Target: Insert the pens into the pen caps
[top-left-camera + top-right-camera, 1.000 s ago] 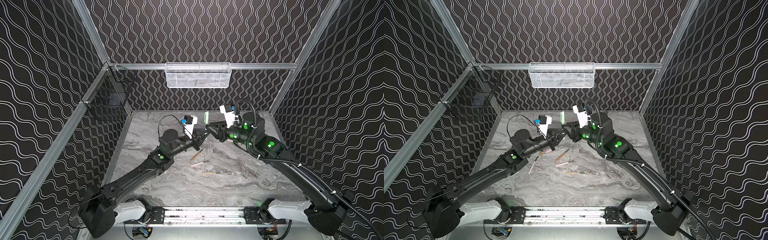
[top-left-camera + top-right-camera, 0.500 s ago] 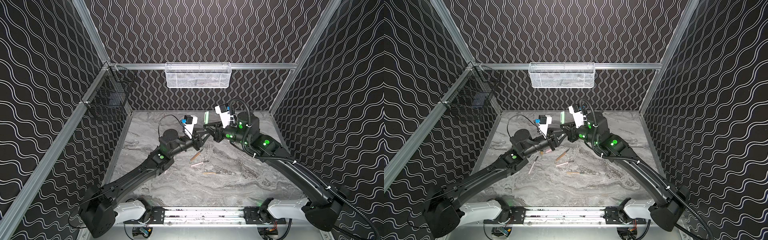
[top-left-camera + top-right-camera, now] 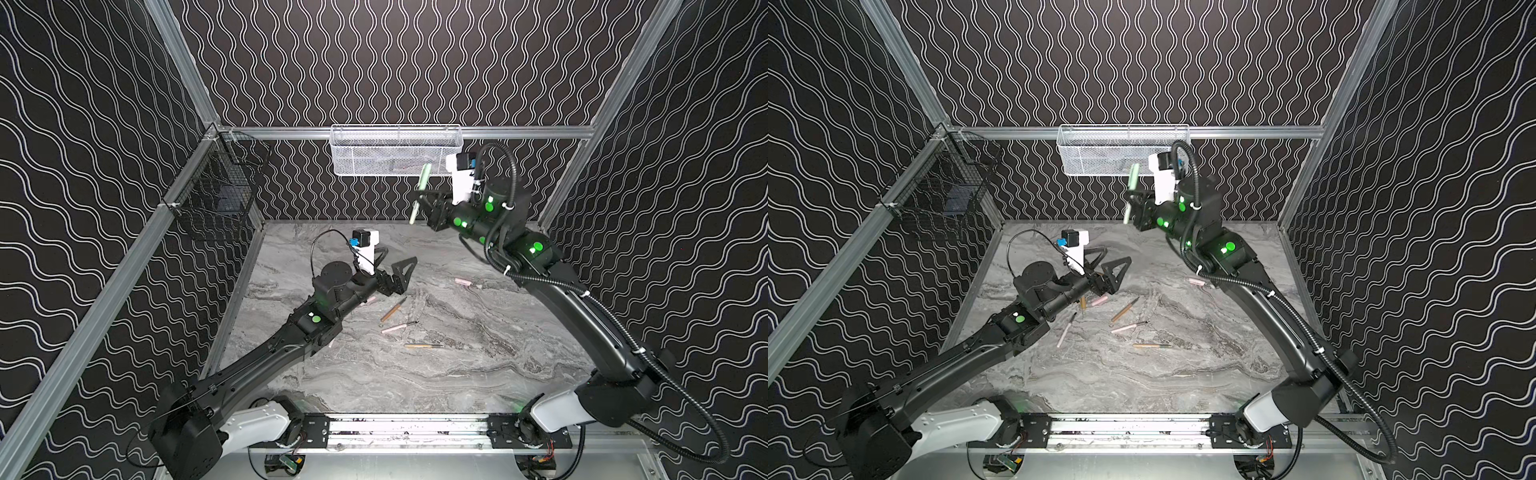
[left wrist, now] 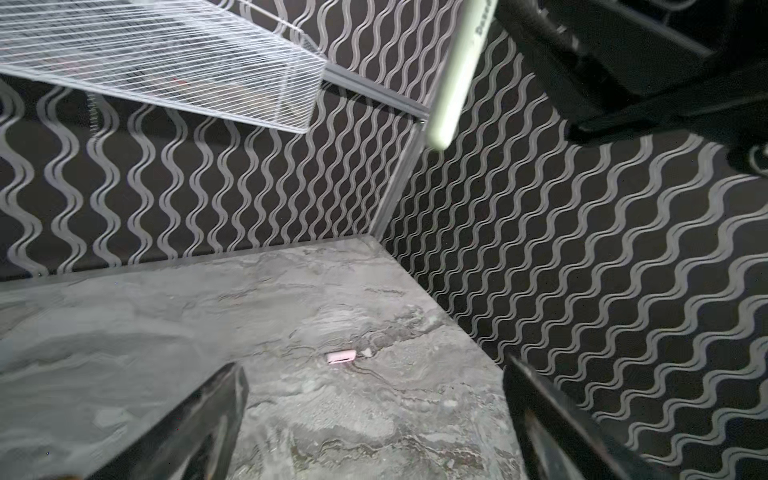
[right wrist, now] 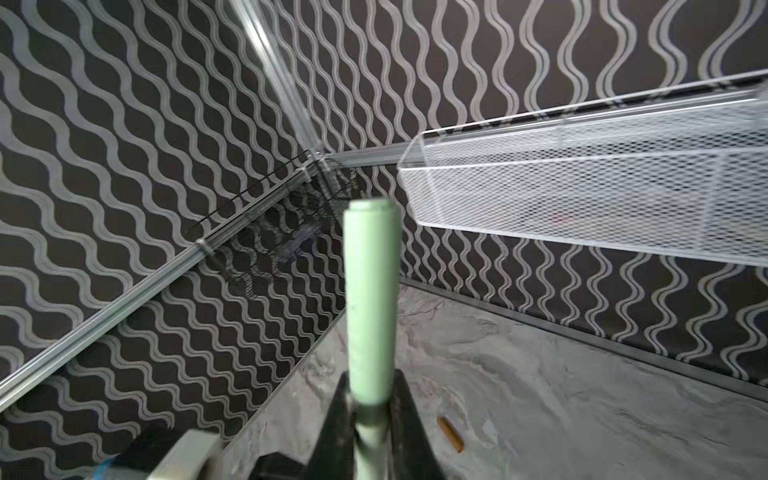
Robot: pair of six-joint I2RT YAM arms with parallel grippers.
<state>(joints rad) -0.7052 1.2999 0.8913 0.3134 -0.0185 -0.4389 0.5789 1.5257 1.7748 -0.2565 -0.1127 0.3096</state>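
- Right arm has risen and pulled back toward the white mesh basket (image 3: 395, 153). Your left end effector (image 3: 395, 266) has let go and now stands wide and empty, high over the desk (image 3: 457, 374).
- Your right end effector (image 5: 370, 411) is clamped narrow on the green pen (image 3: 419, 193), gripping the barrel just below the green cap (image 5: 370, 270). The pen stands near upright in the air, just in front of the basket.
- Cap looks seated, but I can't tell whether it's fully home. Move slowly and don't jerk it.
- If you're dropping it off, get over the basket rim before you open.
- For the next pair, a pink cap (image 3: 462, 281) lies alone near the right arm, well apart from a pink pen (image 3: 399, 328) mid-desk.
- Grab the cap by its closed end so the mouth stays free.
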